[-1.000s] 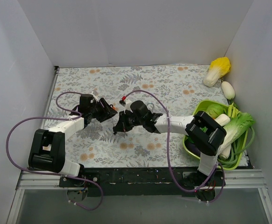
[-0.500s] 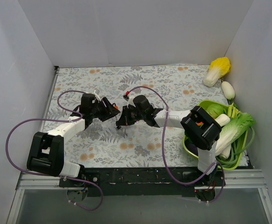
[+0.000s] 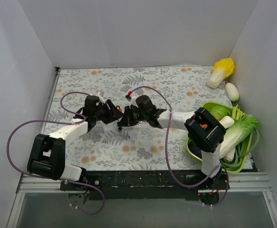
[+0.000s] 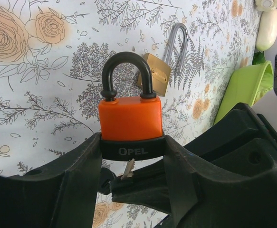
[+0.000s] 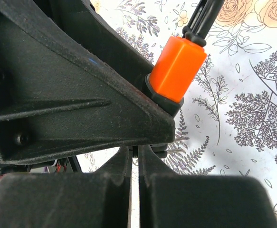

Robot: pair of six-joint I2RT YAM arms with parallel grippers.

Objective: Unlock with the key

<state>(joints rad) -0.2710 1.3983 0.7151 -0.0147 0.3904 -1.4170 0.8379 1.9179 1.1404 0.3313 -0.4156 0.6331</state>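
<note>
**Key at the padlock base**

My left hand (image 4: 131, 154) clamps the orange padlock (image 4: 130, 118) at frame centre, shackle toward the top, leaving its base free. My right hand (image 5: 136, 164), closed on the key (image 4: 128, 169), brings it just below.

Orange padlock (image 3: 120, 110) (partly hidden), floral table (image 3: 186, 90)

Robotics lab test cell: plain white walls (image 3: 128, 28) box in a floral-covered bench (image 3: 176, 85), left arm (image 3: 67, 129) and right arm (image 3: 181, 122) bolted at its near edge, cabbage (image 3: 222, 71) at its far right corner.
</note>
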